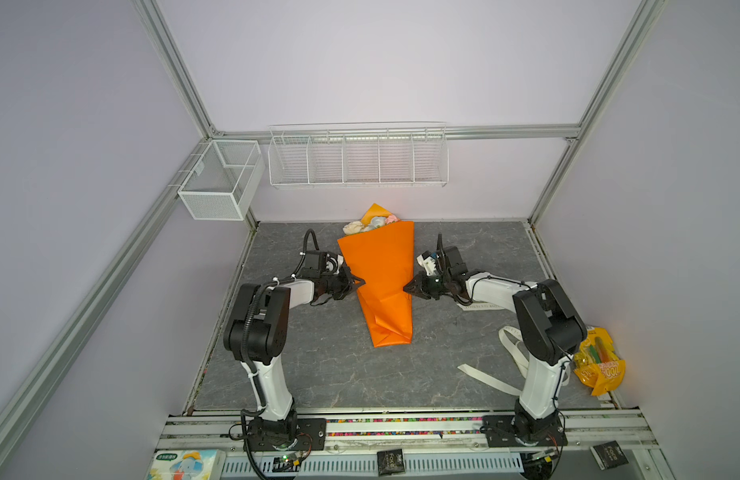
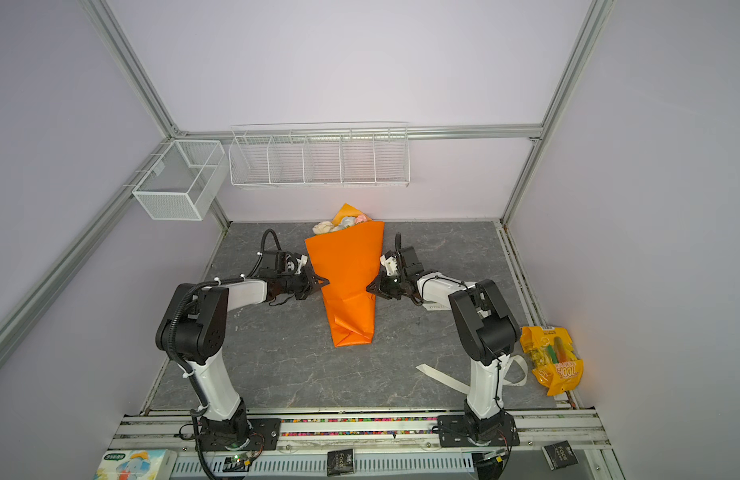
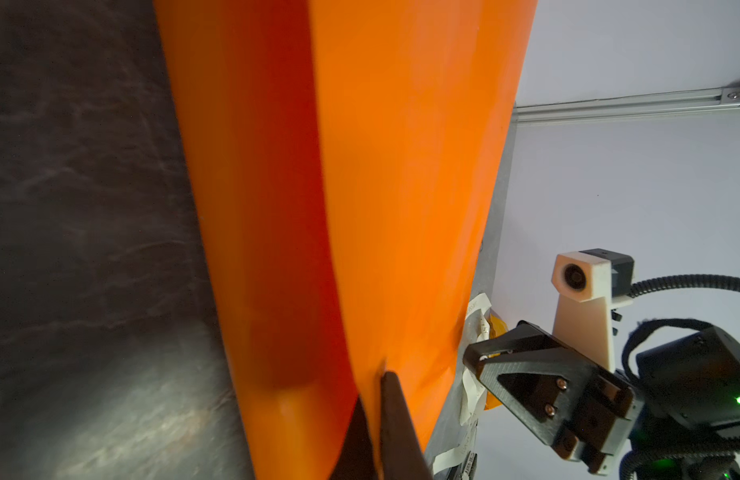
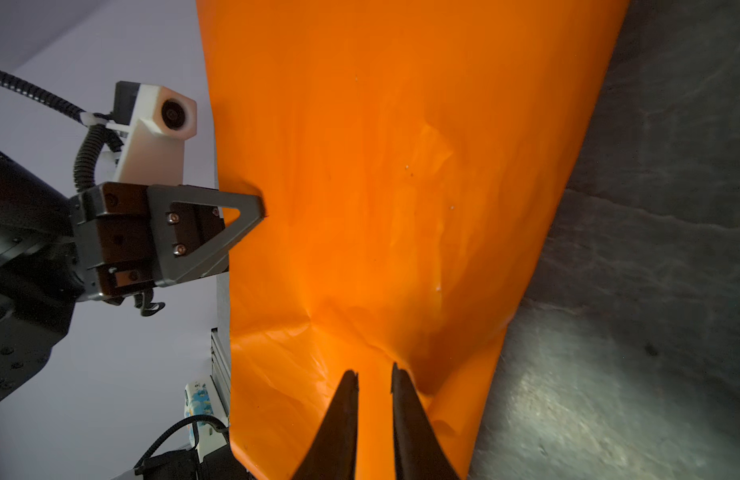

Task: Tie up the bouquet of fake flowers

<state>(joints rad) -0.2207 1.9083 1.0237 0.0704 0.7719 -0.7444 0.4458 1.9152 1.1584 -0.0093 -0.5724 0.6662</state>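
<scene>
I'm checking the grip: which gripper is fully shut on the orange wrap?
The left gripper: its fingers meet on the wrap's edge. The right gripper's fingers show a gap, with wrap between them.

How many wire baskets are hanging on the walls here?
2. A mesh box basket hangs on the left wall; a long divided wire rack hangs on the back wall. Nothing seems to hide another.

One bouquet of fake flowers (image 1: 370, 224), three blooms showing, in one orange wrapping sheet (image 1: 380, 274). Two arms: left arm (image 1: 260, 328), right arm (image 1: 547, 324). One cream ribbon (image 1: 488, 378) at 4 o'clock on the surface (image 1: 318, 365), one yellow snack bag (image 1: 599, 365). Two wall baskets: mesh basket (image 1: 218, 183), five-bay rack (image 1: 357, 158). At 6 o'clock, two black sachets (image 1: 389, 461), one tissue pack (image 1: 185, 465).
</scene>
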